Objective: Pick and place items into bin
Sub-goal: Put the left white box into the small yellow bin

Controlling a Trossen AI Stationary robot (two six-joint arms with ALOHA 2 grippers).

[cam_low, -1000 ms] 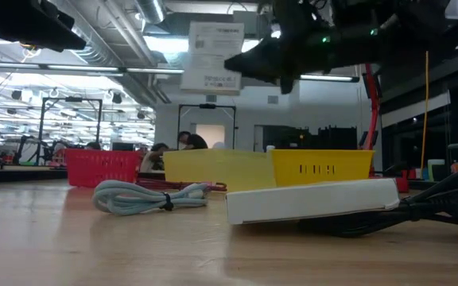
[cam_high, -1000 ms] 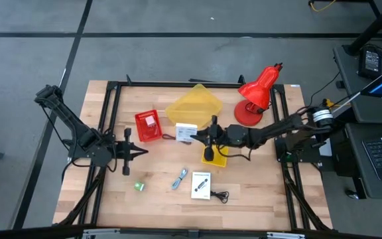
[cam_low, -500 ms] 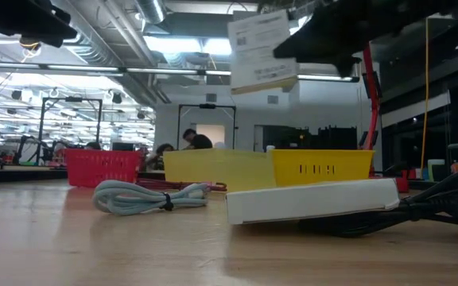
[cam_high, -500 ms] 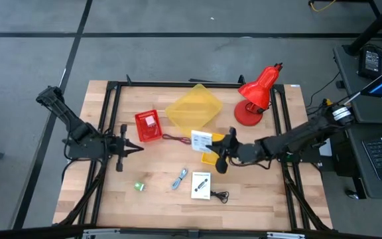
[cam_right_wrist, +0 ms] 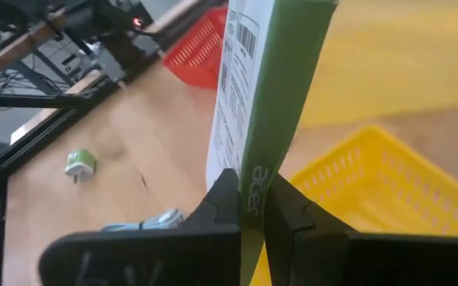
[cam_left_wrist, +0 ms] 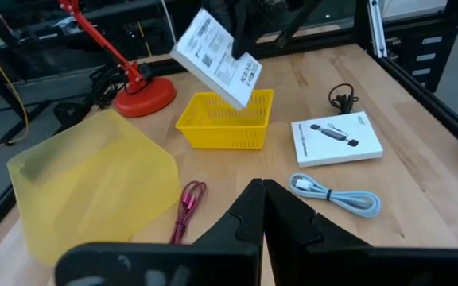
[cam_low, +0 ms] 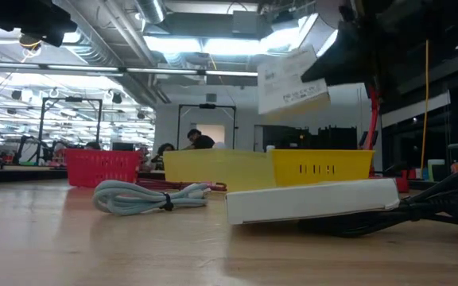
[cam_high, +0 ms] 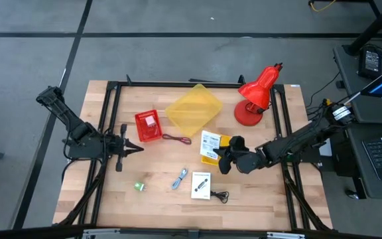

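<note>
Since a second ago, my right gripper (cam_high: 225,154) has drawn back from the table's middle toward my right side, carrying the white box (cam_high: 209,142) with it. It now hangs in the air, clear of the table.

My right fingers are clamped on one thin edge of the box; the right wrist view shows the green-edged carton (cam_right_wrist: 262,103) standing up out of the closed jaws, barcode side in view.

Key relation: the small yellow basket (cam_high: 215,154) lies directly beneath and just beside the held box. From the left wrist view the box (cam_left_wrist: 215,58) hovers tilted above the basket (cam_left_wrist: 225,120), its lower corner over the basket's opening. The box's long axis runs at a slant, not flat to the basket mouth. I judge the drop needs little more travel, perhaps a slight levelling, though how high the box sits above the rim is hard to tell from overhead.

My left gripper (cam_high: 130,148) is shut on nothing, parked near the red basket (cam_high: 148,125), well apart from the yellow one; the right arm is plainly the nearer.

Still on the table: a second white box (cam_high: 201,185), a blue-grey cable (cam_high: 180,179), a black cord (cam_high: 220,195), a green object (cam_high: 138,186), a dark red cord (cam_high: 176,139).
</note>
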